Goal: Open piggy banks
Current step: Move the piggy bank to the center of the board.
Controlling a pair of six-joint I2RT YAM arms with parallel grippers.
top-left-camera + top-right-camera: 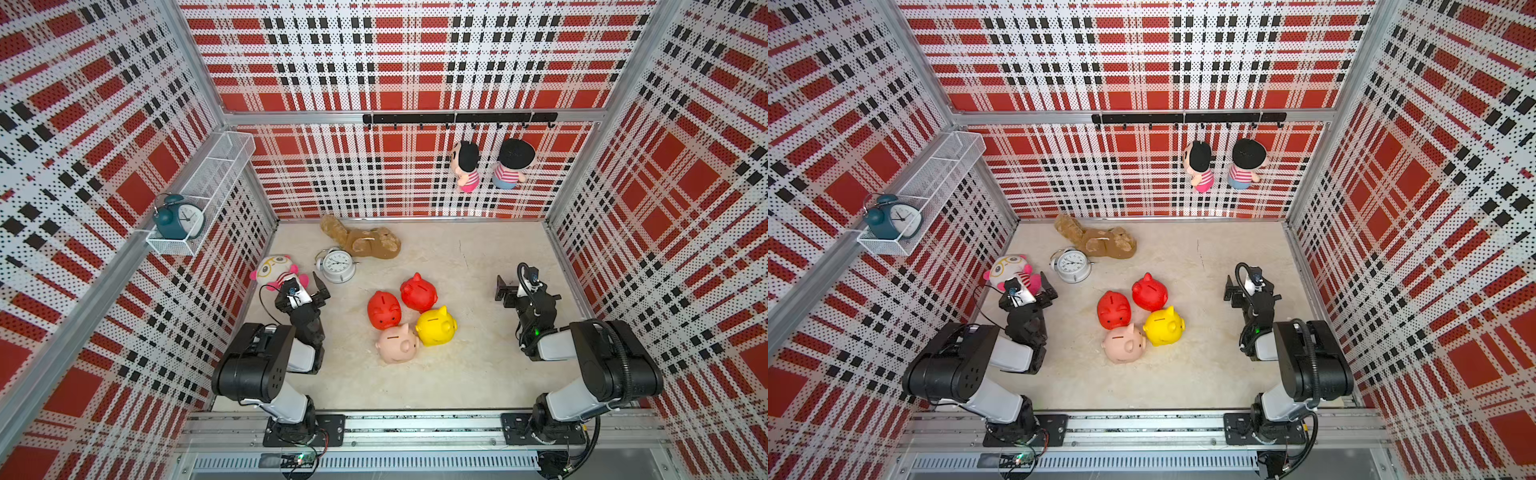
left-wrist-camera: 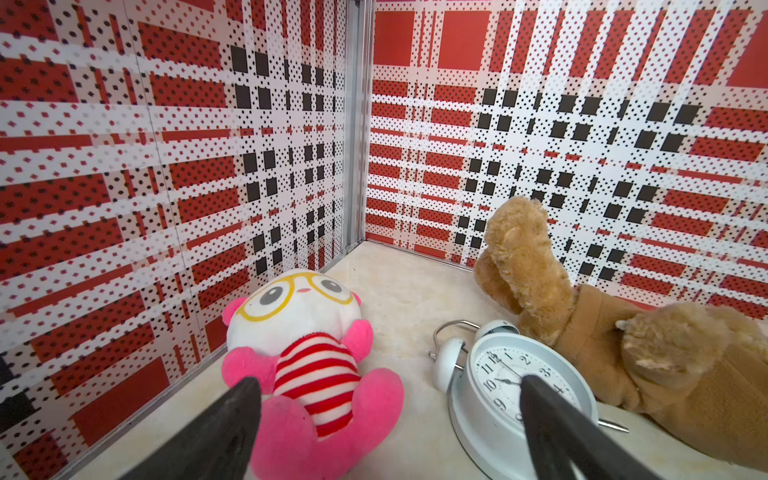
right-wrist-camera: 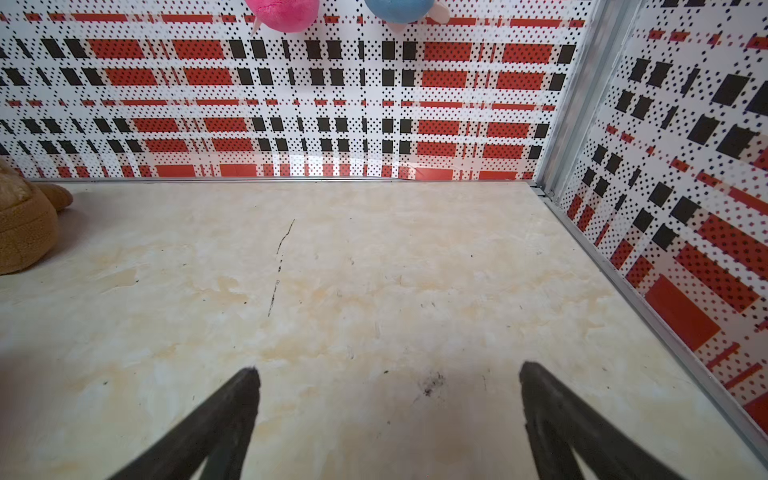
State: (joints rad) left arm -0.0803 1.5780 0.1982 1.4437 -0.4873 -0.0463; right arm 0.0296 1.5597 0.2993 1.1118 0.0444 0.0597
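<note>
Four piggy banks sit bunched together in the middle of the marbled tabletop (image 1: 465, 374), between the two arms and touched by neither. The farther red piggy bank (image 1: 418, 292) lies toward the back wall, with the nearer red piggy bank (image 1: 384, 309) just beside it. In front of these are the yellow piggy bank (image 1: 436, 326) and the pale pink piggy bank (image 1: 397, 343), whose snout presses against the yellow one. Coin slots show on the backs of the yellow and pink pigs; no belly plug can be seen in any view. The left gripper (image 2: 388, 382) hangs with its fingers spread wide and nothing between them. It points toward the back left corner, where a pink-and-white plush with yellow glasses (image 2: 307, 332) lies by the side wall. A white twin-bell alarm clock (image 2: 498, 374) lies face up close to that plush, and a brown teddy bear (image 2: 623, 353) sprawls behind the clock. The right gripper (image 3: 387, 369) is likewise spread and empty over bare tabletop near the right wall, well apart from the pigs. On the left wall a white wire shelf (image 1: 216, 166) holds a teal alarm clock (image 1: 178, 218). Two small striped dolls (image 1: 466, 166) hang from a black hook rail (image 1: 457, 118) on the back wall.
</note>
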